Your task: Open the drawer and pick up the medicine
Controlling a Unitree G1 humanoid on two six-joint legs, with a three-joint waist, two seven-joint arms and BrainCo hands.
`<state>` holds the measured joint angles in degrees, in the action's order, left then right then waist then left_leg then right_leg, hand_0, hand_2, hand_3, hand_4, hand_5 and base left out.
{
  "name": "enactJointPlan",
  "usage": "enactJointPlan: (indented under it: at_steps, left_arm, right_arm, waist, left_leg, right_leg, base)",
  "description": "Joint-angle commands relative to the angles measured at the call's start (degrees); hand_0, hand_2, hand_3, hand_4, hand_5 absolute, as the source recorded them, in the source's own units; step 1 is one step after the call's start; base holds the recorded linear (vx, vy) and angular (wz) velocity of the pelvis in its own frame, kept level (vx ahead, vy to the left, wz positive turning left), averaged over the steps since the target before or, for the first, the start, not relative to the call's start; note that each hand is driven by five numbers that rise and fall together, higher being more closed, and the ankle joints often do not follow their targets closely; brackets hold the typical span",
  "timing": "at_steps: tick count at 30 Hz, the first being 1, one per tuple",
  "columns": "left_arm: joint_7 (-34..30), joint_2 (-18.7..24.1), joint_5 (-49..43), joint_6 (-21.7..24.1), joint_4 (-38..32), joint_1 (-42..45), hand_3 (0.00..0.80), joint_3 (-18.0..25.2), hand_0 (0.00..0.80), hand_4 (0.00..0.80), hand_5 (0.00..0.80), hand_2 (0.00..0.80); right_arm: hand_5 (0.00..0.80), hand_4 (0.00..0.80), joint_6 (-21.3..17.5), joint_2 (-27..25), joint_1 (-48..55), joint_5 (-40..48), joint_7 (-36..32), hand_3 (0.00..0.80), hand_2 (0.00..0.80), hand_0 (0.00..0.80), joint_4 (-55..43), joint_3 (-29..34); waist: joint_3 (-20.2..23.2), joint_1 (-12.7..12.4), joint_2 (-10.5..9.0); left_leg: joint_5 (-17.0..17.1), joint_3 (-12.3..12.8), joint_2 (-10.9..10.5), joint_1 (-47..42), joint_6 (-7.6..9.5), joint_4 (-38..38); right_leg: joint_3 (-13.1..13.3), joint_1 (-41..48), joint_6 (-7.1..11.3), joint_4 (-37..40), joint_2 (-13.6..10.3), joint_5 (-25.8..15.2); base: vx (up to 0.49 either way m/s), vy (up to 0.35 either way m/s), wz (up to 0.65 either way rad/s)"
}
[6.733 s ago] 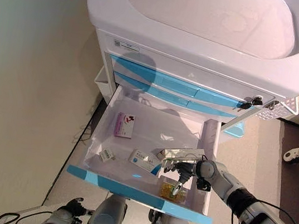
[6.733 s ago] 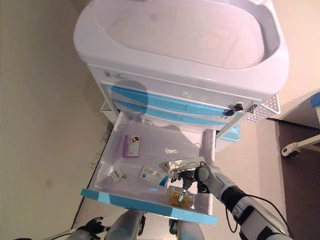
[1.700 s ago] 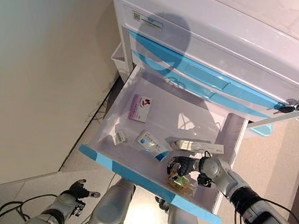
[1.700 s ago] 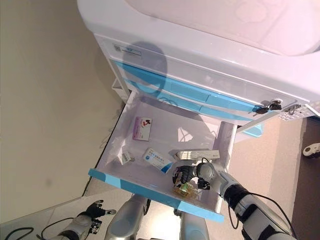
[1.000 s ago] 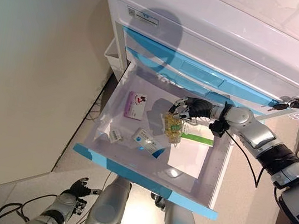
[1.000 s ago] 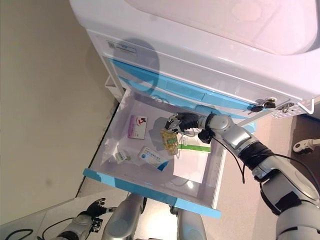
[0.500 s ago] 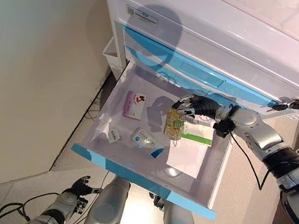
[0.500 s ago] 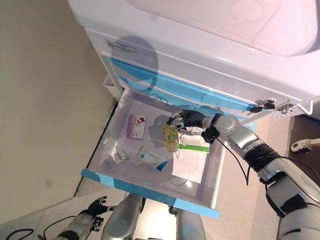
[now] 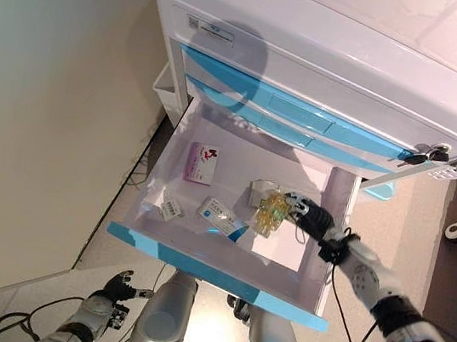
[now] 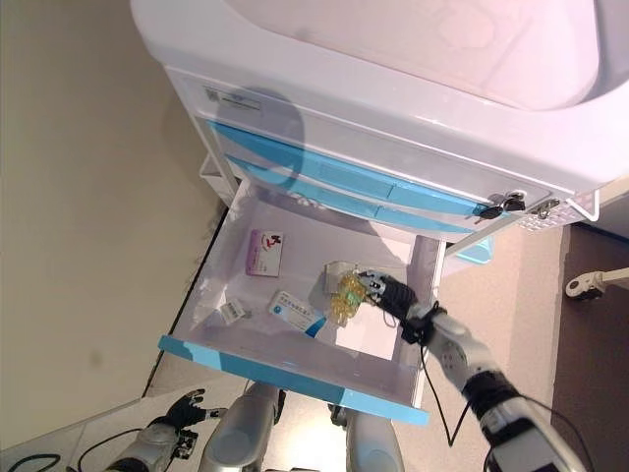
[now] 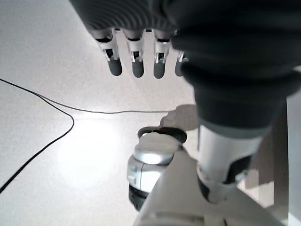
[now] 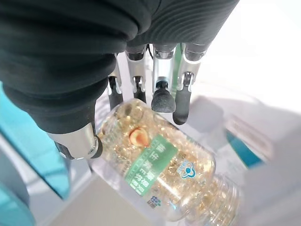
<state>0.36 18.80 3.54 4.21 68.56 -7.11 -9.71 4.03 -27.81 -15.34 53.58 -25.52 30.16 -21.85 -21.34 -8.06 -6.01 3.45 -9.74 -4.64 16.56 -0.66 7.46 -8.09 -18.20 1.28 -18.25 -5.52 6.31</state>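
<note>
**Capsule bottle held over the open drawer**

One clear bottle of yellow capsules (image 9: pixel 271 214) is in the right hand (image 9: pixel 301 214), lifted above the floor of the open drawer (image 9: pixel 199 254) near its right side. The right wrist view shows what the head views cannot: the bottle (image 12: pixel 164 176) has a green label, the fingers (image 12: pixel 162 100) curl over its upper side and the thumb (image 12: pixel 80 141) presses its flank, so the hand is closed around it.

Four other packs lie in the drawer: one pink box (image 9: pixel 201 163) toward the back left, one small white pack (image 9: pixel 172 210) at the front left, one white-and-blue box (image 9: pixel 222 218) in the middle front, and one pale box (image 9: pixel 259 195) just behind the bottle, partly hidden by it. A white sheet (image 9: pixel 279 247) lies on the drawer floor below the hand.

The white cart (image 9: pixel 331 57) carries two closed blue-fronted drawers (image 9: pixel 296 121) above the open one, with one bunch of keys (image 9: pixel 427 155) at its right corner.

The left hand (image 9: pixel 114 292) hangs low over the floor (image 9: pixel 57 111), well away from the cart; its own wrist view shows the fingers (image 11: pixel 136 63) straight and holding nothing.
</note>
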Motion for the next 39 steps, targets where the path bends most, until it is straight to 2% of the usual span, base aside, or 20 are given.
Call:
enactJointPlan:
  at_steps: [1, 8, 23, 27, 32, 39]
  left_arm:
    - [0.1, -0.4, -0.2, 0.2, 1.1, 3.2, 0.0, 1.6, 0.0, 0.0, 0.0, 0.0]
    - [0.6, -0.3, -1.4, 0.2, 1.0, 4.1, 0.0, 3.3, 0.0, 0.0, 0.0, 0.0]
    - [2.0, -0.6, -3.3, 0.0, 1.3, 5.0, 0.0, 5.0, 0.0, 0.0, 0.0, 0.0]
    - [2.4, -0.4, -4.6, -0.2, 1.9, 5.5, 0.0, 5.8, 0.0, 0.0, 0.0, 0.0]
    - [2.8, -0.4, -5.3, -0.3, 2.0, 5.9, 0.0, 6.3, 0.0, 0.0, 0.0, 0.0]
    - [2.5, -0.4, -5.8, -0.5, 1.8, 6.9, 0.0, 6.9, 0.0, 0.0, 0.0, 0.0]
  right_arm:
    - [0.8, 0.8, -1.4, 0.0, 2.4, 6.4, -1.6, 0.8, 0.8, 0.8, -5.1, 1.3]
    - [0.8, 0.8, -1.2, 2.1, 9.8, 9.3, -2.6, 0.8, 0.8, 0.8, -10.2, 1.6]
    - [0.8, 0.8, -3.0, 2.8, 15.7, 11.1, -1.3, 0.8, 0.8, 0.8, -21.9, 2.5]
    - [0.8, 0.8, -3.0, 0.2, 17.4, 11.6, -1.2, 0.8, 0.8, 0.8, -30.3, 2.7]
    - [0.8, 0.8, -3.3, -1.2, 17.5, 13.2, -1.1, 0.8, 0.8, 0.8, -35.5, 2.8]
    - [0.8, 0.8, -4.1, -6.4, 14.9, 14.2, -0.6, 0.8, 0.8, 0.8, -42.0, 4.5]
  waist:
    - [3.8, 1.4, 0.87]
    - [4.7, 2.7, 0.44]
    - [6.8, 4.3, 0.06]
    - [8.1, 4.7, -0.21]
    - [8.9, 5.0, -0.3]
    - [10.2, 5.0, -0.57]
  left_leg:
    - [-1.0, 1.2, -2.8, 1.1, 2.53, 0.6]
    - [-1.3, 2.2, -2.6, 0.3, 2.57, 0.7]
    - [-1.9, 3.2, -2.3, -2.1, 2.55, 0.0]
    - [-2.1, 3.6, -2.1, -3.2, 2.41, -0.5]
    - [-2.3, 3.9, -2.1, -4.0, 2.35, -1.1]
    - [-2.6, 4.3, -1.9, -5.6, 2.34, -1.6]
  right_leg:
    - [1.1, -1.9, 4.19, 1.8, -2.4, -7.8]
    - [2.1, -1.4, 4.32, 2.7, -1.9, -8.2]
    - [2.6, 0.7, 4.65, 4.0, -1.6, -8.4]
    - [2.7, 2.1, 4.78, 5.2, -1.4, -8.5]
    - [2.8, 2.7, 4.9, 5.5, -1.1, -8.5]
    - [2.9, 3.8, 5.02, 6.1, -1.0, -8.5]
  base:
    - [0.0, 0.0, 0.0]
    - [0.003, 0.005, -0.07]
    - [0.013, 0.003, -0.04]
    - [0.045, -0.001, -0.01]
    - [0.029, 0.001, -0.09]
    - [0.029, -0.005, -0.03]
